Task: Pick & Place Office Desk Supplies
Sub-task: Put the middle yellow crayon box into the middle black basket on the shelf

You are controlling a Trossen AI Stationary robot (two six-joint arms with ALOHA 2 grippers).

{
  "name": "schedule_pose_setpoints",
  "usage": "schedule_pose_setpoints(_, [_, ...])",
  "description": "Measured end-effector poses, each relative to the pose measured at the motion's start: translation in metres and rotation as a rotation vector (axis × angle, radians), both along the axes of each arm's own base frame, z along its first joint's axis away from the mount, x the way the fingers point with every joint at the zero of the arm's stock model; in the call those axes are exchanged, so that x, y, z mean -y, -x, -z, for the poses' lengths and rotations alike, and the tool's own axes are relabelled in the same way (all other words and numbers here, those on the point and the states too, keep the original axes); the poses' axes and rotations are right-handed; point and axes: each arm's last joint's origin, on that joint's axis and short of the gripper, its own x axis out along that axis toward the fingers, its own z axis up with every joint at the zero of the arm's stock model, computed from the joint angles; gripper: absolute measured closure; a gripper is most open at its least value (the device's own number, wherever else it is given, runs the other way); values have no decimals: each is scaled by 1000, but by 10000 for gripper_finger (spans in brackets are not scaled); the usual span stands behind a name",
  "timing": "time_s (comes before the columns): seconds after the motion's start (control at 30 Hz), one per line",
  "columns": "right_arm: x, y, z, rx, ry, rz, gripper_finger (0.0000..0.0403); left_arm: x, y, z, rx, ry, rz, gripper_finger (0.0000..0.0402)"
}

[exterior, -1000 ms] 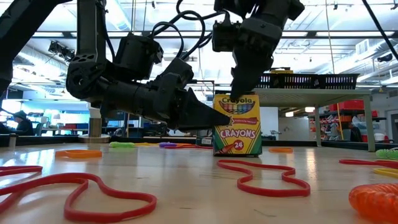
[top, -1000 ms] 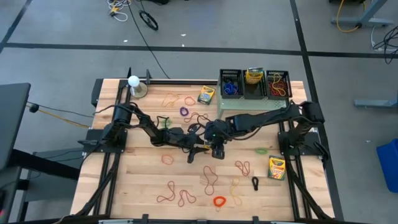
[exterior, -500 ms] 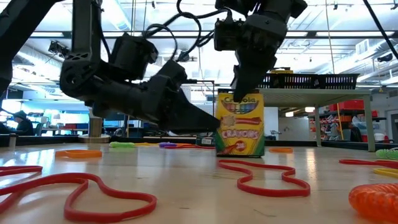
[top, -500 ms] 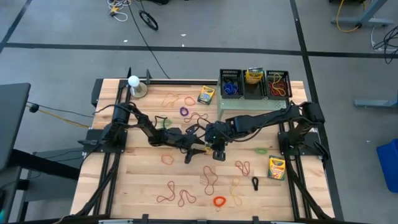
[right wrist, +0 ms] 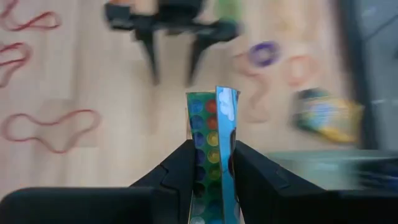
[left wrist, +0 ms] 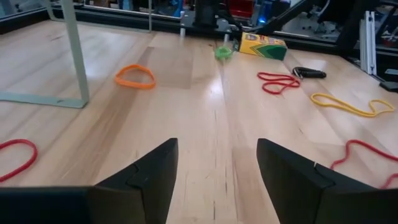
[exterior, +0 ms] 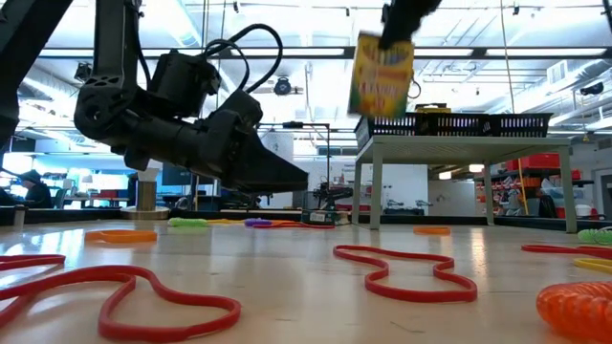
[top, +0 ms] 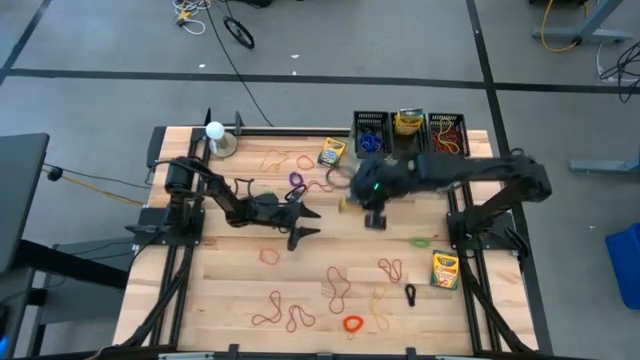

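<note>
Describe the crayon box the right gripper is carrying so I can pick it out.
Start at the black bins along the table's far edge. Just in front of them the right gripper holds a crayon box in the air. The two other crayon boxes lie on the table.

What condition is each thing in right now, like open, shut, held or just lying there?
Left tool: open, empty, low over the table.
Right tool: shut on crayon box.
Crayon box: held, lifted high off the table.
Second crayon box: lying flat on the table.
Third crayon box: lying beside the black bins.
Black bins: holding sorted items.
</note>
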Motion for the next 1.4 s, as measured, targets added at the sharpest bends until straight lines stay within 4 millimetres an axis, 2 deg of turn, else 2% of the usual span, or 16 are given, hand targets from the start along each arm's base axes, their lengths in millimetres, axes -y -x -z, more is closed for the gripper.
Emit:
schedule_pose_setpoints(0.13, [29, 21, -50, -6, 131, 10, 298, 1, 0, -1, 5, 2, 9, 182])
schedule_pose_setpoints(0.2, [45, 36, -68, -32, 175, 23, 298, 1, 0, -1, 7, 3, 11, 184])
schedule_pose_setpoints(0.3, [70, 57, -87, -75, 229, 49, 298, 1, 0, -1, 7, 3, 11, 184])
schedule_pose_setpoints(0.4, [93, 76, -95, -144, 274, 114, 298, 1, 0, -1, 7, 2, 11, 184])
schedule_pose_setpoints(0.57, [129, 91, -82, -225, 230, 138, 298, 1, 0, -1, 7, 3, 11, 184])
schedule_pose_setpoints(0.8, [156, 96, -52, -319, 190, 150, 298, 1, 0, -1, 7, 2, 5, 184])
schedule_pose_setpoints(1.13, [169, 88, -24, -342, 208, 102, 298, 1, 0, -1, 6, 2, 4, 184])
schedule_pose_setpoints(1.4, [172, 87, -12, -411, 244, 131, 298, 1, 0, -1, 6, 1, 3, 184])
